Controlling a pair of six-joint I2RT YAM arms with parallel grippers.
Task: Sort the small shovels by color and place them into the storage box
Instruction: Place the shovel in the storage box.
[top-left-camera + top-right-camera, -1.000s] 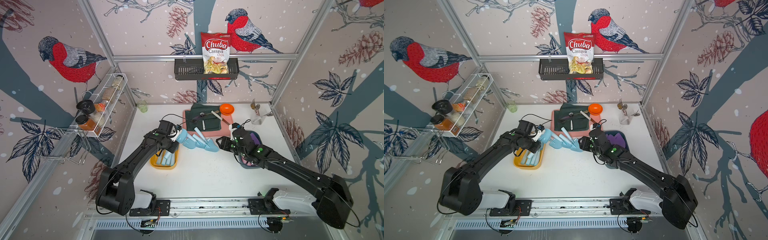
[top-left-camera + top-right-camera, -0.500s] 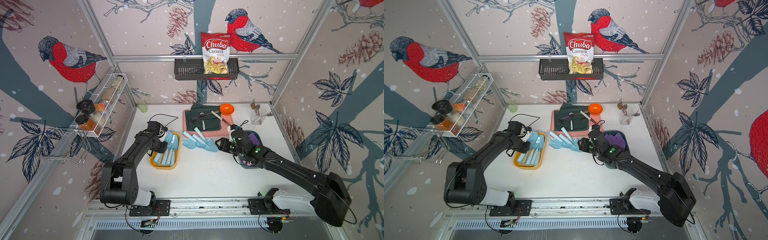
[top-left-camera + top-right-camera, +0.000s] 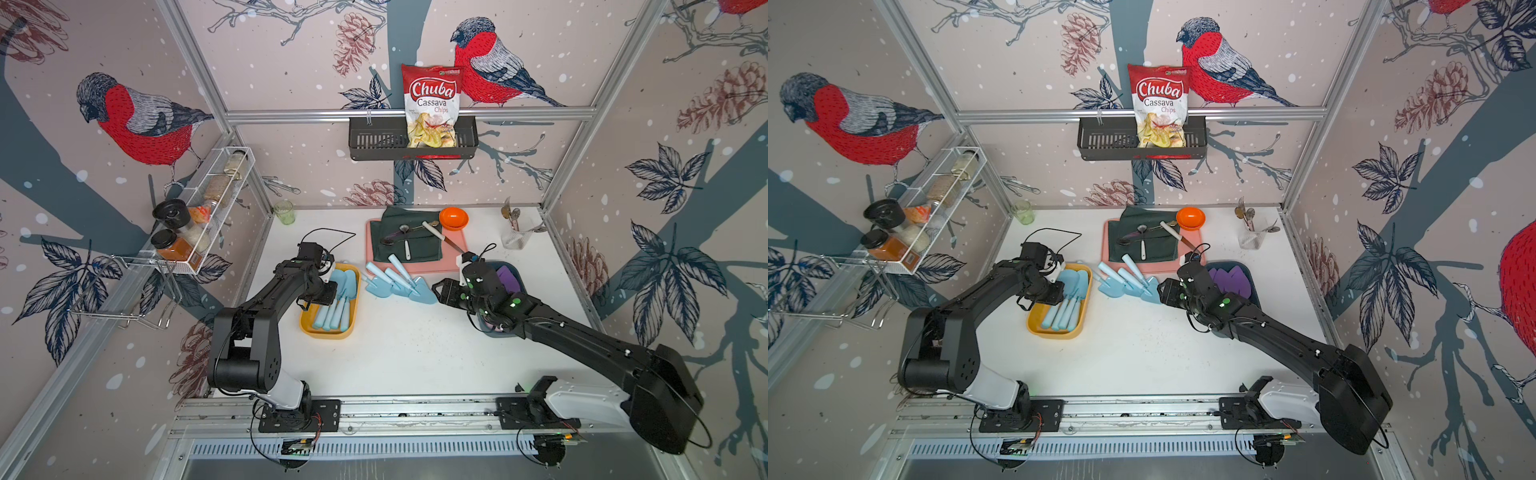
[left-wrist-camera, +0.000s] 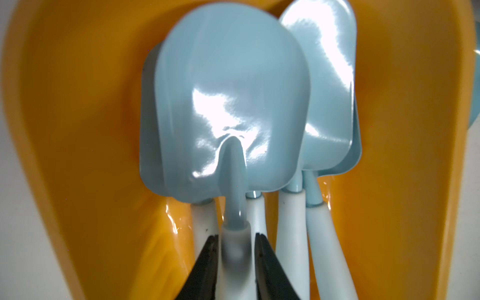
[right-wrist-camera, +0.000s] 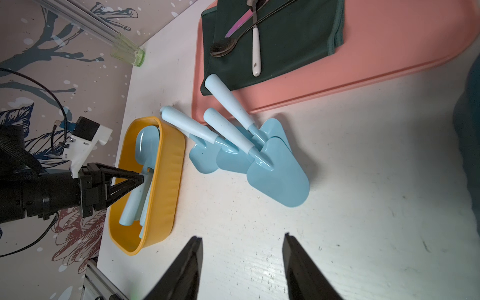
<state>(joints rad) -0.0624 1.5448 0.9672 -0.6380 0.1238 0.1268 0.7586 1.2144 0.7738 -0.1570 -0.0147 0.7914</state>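
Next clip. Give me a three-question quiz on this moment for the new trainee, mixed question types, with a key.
1. What colour are the shovels in the yellow tub?
2. The purple shovels lie in: A) the yellow tub, B) the dark blue bin, C) the pink tray.
3. True or false: the right end effector is shut on a shovel.
Key: 1, light blue. 2, B. 3, false: its jaws stand open above the table with nothing between them.
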